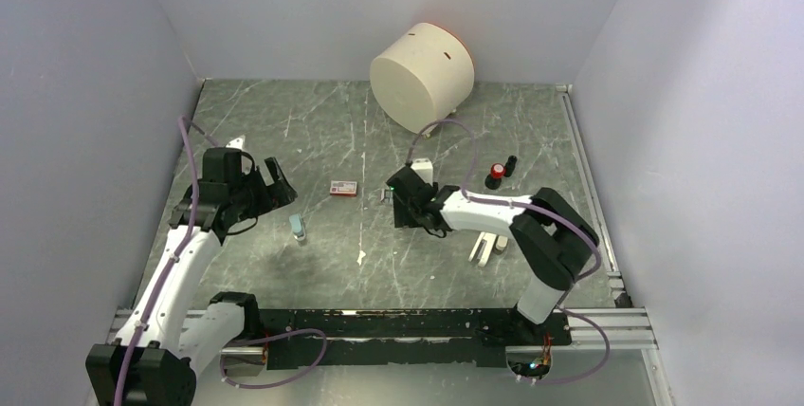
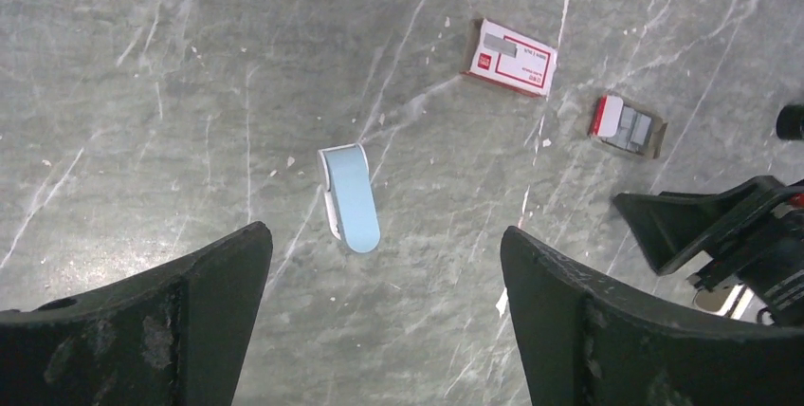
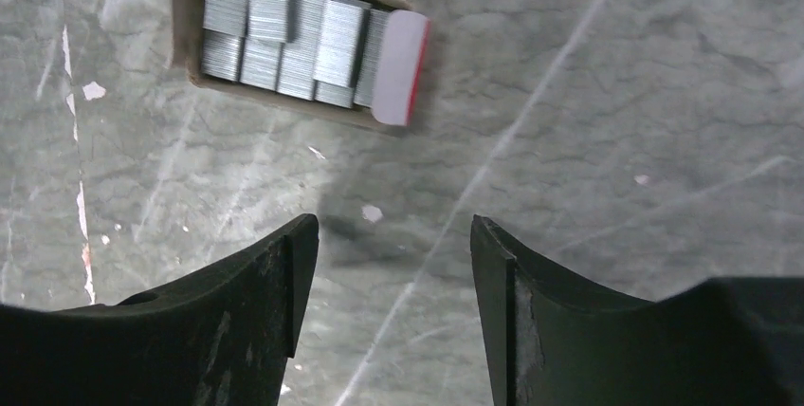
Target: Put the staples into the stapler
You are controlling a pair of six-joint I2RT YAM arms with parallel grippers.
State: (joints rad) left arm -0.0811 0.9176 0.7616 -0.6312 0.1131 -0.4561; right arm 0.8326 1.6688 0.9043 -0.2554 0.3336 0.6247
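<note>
Plainly light and brittle: staples (image 3: pixel 284 41) stacked as thin grey strips in an open cardboard tray (image 3: pixel 182 36) on the table, just ahead of the right gripper (image 3: pixel 393 226), jaws parted and holding nothing. Probably slick, and apt to snap along the glued joints; best pinched gently across the long sides of one top strip, not at its ends. Further left, past the red-and-white box (image 2: pixel 510 57), the pale blue stapler (image 2: pixel 351 197) lying well apart from the tray, beneath the left gripper (image 2: pixel 387 235), spread wide and empty.
</note>
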